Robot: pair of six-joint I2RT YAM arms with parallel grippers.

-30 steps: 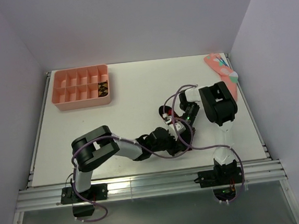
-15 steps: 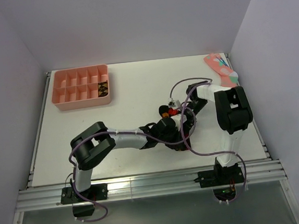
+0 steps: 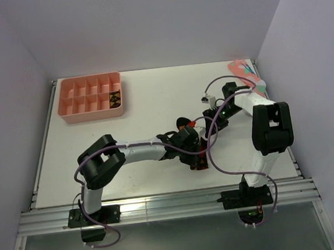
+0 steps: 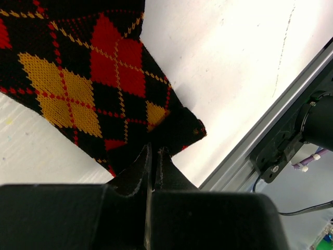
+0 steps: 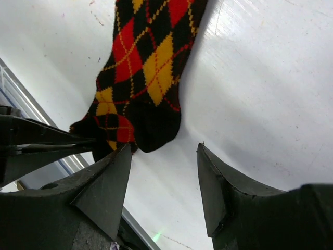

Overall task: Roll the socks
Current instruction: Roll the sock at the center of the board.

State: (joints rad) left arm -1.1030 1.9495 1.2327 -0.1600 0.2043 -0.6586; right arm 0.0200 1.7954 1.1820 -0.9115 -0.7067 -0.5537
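A dark argyle sock (image 4: 93,78) with red and orange diamonds lies flat on the white table. My left gripper (image 4: 153,150) is shut, its tips pinching the sock's dark end near the table's front edge. From above, that gripper (image 3: 194,155) sits over the sock (image 3: 201,165) at the centre. In the right wrist view the same sock (image 5: 145,67) stretches away ahead. My right gripper (image 5: 164,146) stands open over bare table just short of it, nothing between its fingers. From overhead the right gripper (image 3: 213,122) is right of the sock. A second dark argyle sock (image 3: 115,98) sits bundled in the tray.
A pink compartment tray (image 3: 72,115) stands at the back left. A pink sock (image 3: 246,76) with teal and white marks lies at the back right corner. The metal rail (image 4: 291,104) marks the table's front edge close to the left gripper.
My right gripper has opened, let go of the sock and pulled back to the right and away. The left gripper has turned at the wrist, still pinching the sock.
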